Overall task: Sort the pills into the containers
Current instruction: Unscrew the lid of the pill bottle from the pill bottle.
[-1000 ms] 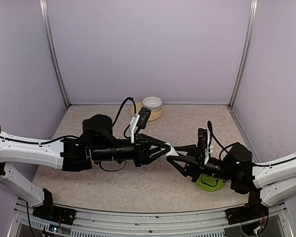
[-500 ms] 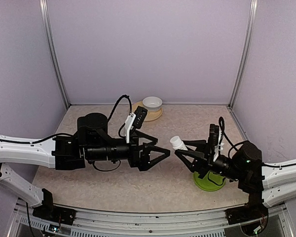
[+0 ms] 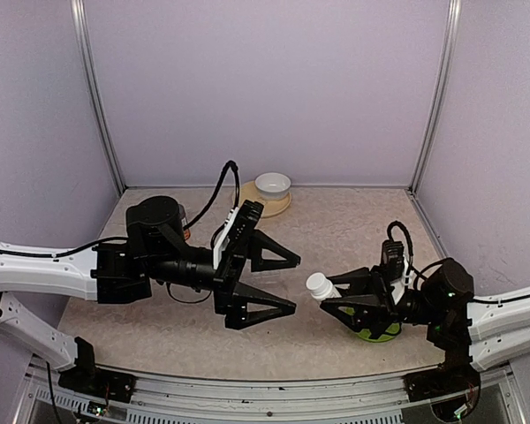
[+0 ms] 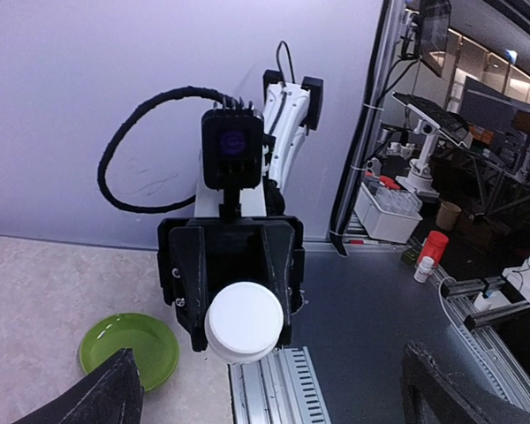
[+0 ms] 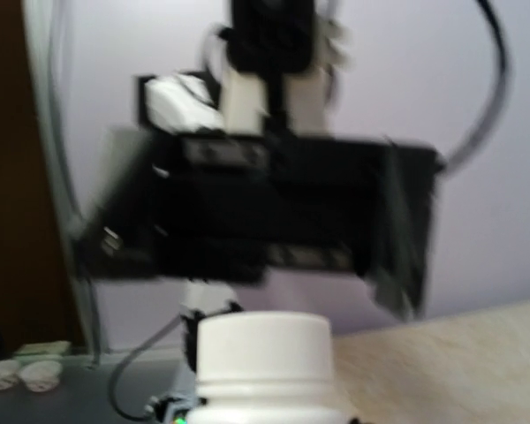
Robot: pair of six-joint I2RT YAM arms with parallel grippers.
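Pulled back across the worktop (image 3: 336, 221) since a second ago, the left gripper (image 3: 293, 285) now gapes wide open, holding nothing. Facing it, a little apart, the right gripper (image 3: 329, 296) is clamped on 1 white capped bottle (image 3: 317, 284). A green plate (image 3: 375, 334) lies beneath that gripper. Where the pills lie cannot be told.

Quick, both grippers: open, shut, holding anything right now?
Left gripper: open wide, holding nothing.
Right gripper: closed on a small white plastic bottle.
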